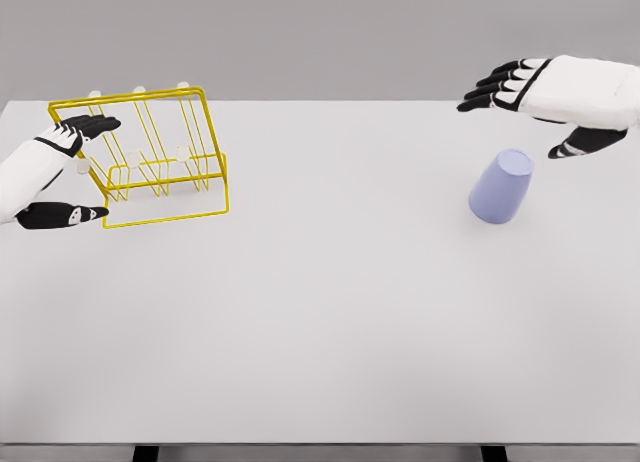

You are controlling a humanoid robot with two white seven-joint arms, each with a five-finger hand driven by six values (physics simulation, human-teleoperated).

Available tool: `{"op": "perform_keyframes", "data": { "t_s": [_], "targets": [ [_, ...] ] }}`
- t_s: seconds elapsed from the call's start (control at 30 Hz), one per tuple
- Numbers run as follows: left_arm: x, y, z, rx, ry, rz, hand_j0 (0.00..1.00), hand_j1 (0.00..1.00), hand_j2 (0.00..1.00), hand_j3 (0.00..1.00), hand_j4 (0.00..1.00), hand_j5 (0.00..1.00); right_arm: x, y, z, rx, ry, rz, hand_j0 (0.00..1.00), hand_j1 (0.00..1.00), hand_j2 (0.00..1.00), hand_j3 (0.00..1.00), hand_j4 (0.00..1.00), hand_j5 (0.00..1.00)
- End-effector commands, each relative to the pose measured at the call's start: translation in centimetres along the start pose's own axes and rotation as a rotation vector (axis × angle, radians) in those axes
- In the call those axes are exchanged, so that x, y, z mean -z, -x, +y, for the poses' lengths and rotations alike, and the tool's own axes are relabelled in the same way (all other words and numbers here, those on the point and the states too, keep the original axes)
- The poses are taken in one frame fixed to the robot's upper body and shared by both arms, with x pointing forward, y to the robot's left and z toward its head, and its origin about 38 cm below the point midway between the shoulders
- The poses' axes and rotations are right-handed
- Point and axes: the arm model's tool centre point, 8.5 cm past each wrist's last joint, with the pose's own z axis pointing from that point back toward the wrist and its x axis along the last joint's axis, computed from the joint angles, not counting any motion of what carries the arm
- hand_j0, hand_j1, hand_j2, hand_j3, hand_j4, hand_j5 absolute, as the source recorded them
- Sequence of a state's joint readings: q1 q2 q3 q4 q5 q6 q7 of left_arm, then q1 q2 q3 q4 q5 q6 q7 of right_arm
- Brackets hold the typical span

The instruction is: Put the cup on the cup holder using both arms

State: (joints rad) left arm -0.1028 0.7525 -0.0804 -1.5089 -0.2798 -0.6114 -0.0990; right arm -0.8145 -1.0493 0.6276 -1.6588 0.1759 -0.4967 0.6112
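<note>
Cup (pixel 503 187) stands upside down on the table (pixel 330 322), just below the right hand (pixel 550 107), whose fingers are spread, holding nothing. Left hand (pixel 55 172) fingers, apart, flank the yellow rack (pixel 160 157) edge.

A pale grey table (pixel 330 332) fills most of the view under even, soft light. Toward 12 o'clock stands a plain grey wall (pixel 300 32).

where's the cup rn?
In the head view the cup sits upside down on the right side of the table, just below and left of the open right hand, not touching it. The rack is far left.
</note>
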Motion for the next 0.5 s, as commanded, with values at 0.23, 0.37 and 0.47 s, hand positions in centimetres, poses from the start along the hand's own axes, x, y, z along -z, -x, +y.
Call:
{"op": "perform_keyframes", "data": {
  "t_s": [0.23, 0.37, 0.47],
  "targets": [
    [-0.1, 0.1, 0.3, 0.000, -0.007, 0.003, 1.00, 1.00, 1.00, 1.00, 1.00, 1.00, 1.2, 4.3, 5.7, 0.158, -0.134, 0.103, 1.00, 1.00, 1.00, 1.00, 1.00, 1.00],
    [-0.1, 0.2, 0.3, 0.005, -0.003, 0.005, 1.00, 1.00, 1.00, 1.00, 1.00, 1.00, 1.6, 4.4, 5.9, 0.166, -0.138, 0.100, 1.00, 1.00, 1.00, 1.00, 1.00, 1.00],
    [-0.1, 0.2, 0.4, 0.008, -0.006, 0.005, 1.00, 1.00, 1.00, 1.00, 1.00, 1.00, 2.2, 4.9, 6.2, 0.185, -0.137, 0.104, 1.00, 1.00, 1.00, 1.00, 1.00, 1.00]
  ]
}}
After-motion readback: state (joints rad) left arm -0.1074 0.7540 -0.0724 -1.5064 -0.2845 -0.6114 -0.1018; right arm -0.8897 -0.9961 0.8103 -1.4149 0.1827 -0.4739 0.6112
